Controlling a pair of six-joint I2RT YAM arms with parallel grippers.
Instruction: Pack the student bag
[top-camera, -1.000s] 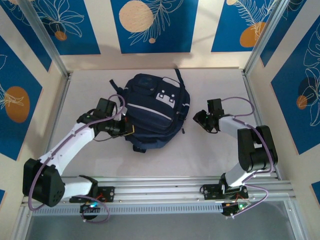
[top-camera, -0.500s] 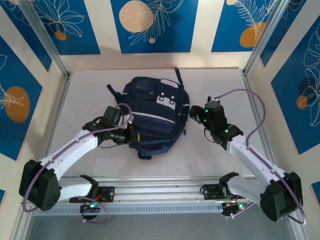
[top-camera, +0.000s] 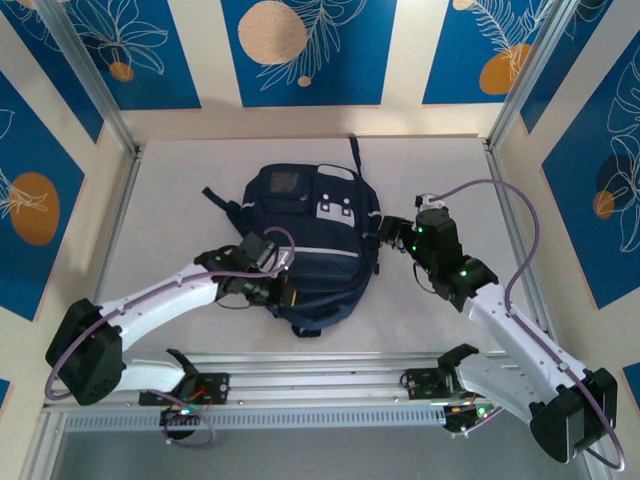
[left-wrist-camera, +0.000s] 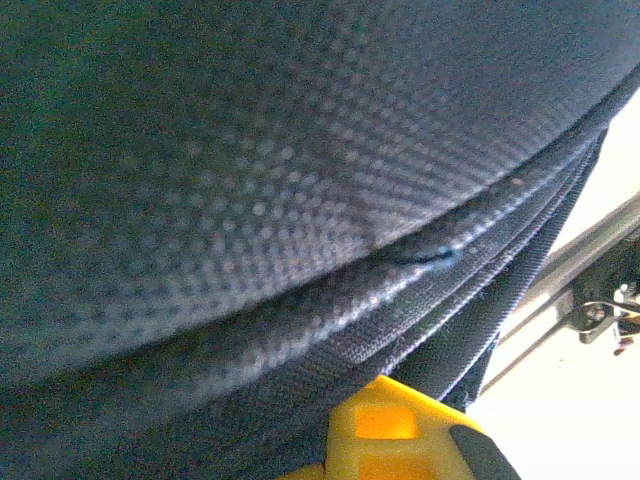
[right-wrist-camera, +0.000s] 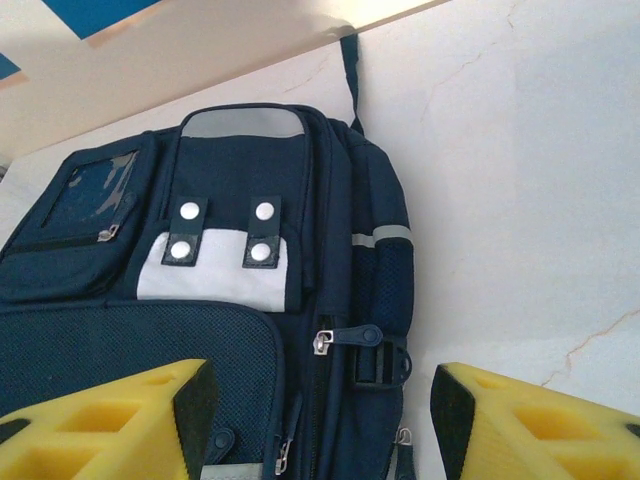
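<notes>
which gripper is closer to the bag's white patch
Right: the right gripper hovers right of the white patch; the left gripper grips the student bag at its near edge.

The student bag (top-camera: 318, 235) takes the middle of the surface (top-camera: 170, 190), leaving bare room to its left, behind it and at far right. The left arm (top-camera: 160, 297) bars the near-left corner, the left gripper (top-camera: 288, 297) clamped on the bag's near edge — the right gripper (top-camera: 386, 232), fingers apart, crowds the bag's right side.

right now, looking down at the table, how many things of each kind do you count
student bag: 1
robot arms: 2
total: 3
</notes>
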